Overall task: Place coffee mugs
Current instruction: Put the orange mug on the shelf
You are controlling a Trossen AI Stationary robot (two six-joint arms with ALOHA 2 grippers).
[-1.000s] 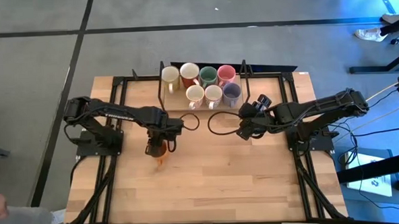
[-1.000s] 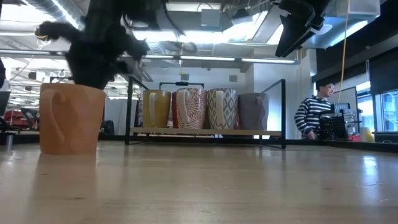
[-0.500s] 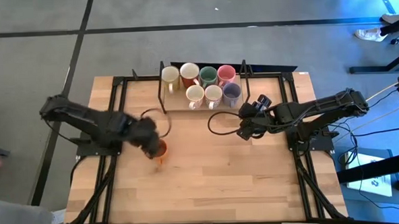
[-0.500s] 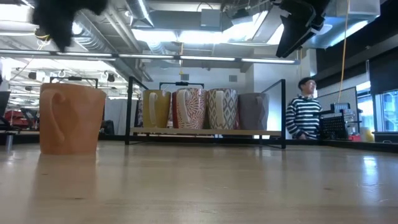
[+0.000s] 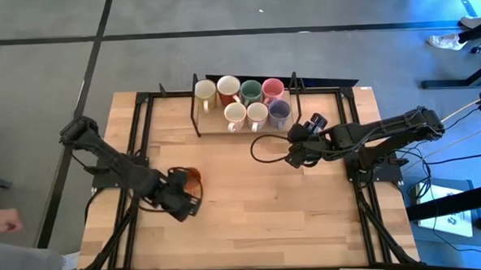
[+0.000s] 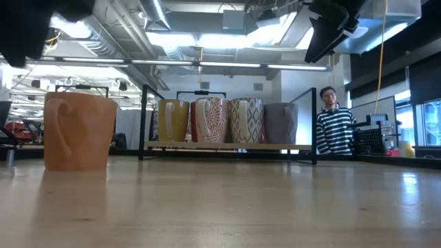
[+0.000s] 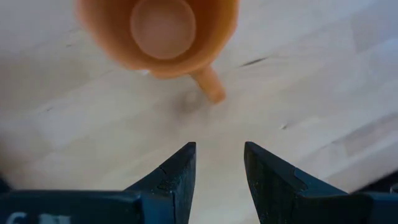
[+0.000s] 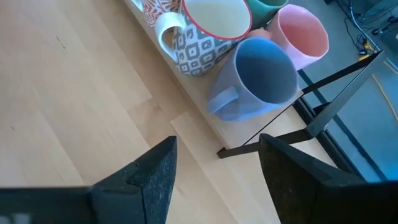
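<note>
Your surface is a pale wooden table (image 5: 252, 216) on a grey floor, with black frame rails along its left and right sides and a black-framed rack (image 5: 244, 125) at the far edge. The near half of the wood lies bare from side to side, and so does the middle strip between the two arms.

On the left, the left gripper (image 5: 187, 205) sits low over the near-left part of the table, close to the left rail. Its fingers (image 7: 180, 171) are parted with only bare wood between them, pinching nothing. Just beyond the tips stands the orange mug (image 5: 193, 178), upright on the wood, well short of the rack and apart from the other mugs. From the wrist you look straight down into its round mouth, with the handle (image 7: 208, 84) pointing back towards the fingers. In the low view it is a plain matt orange cylinder (image 6: 79, 131) with the loop of the handle facing the camera.

At the centre, seven mugs (image 5: 241, 102) stand upright and packed together on the rack: four in the back row, three in front. A cream one (image 5: 204, 92) is at the left end, a green one (image 5: 251, 91) and a pink one (image 5: 273, 89) are in the back row, and a purple-grey one (image 5: 279, 110) ends the front row.

On the right, the right gripper (image 5: 293, 157) hangs above the wood just near of the rack's right end, its fingers (image 8: 155, 168) half open and empty, with the purple-grey mug (image 8: 258, 78) and a patterned white one (image 8: 208, 28) ahead of them.

A person in a striped top (image 6: 334, 131) stands in the room beyond the table.
</note>
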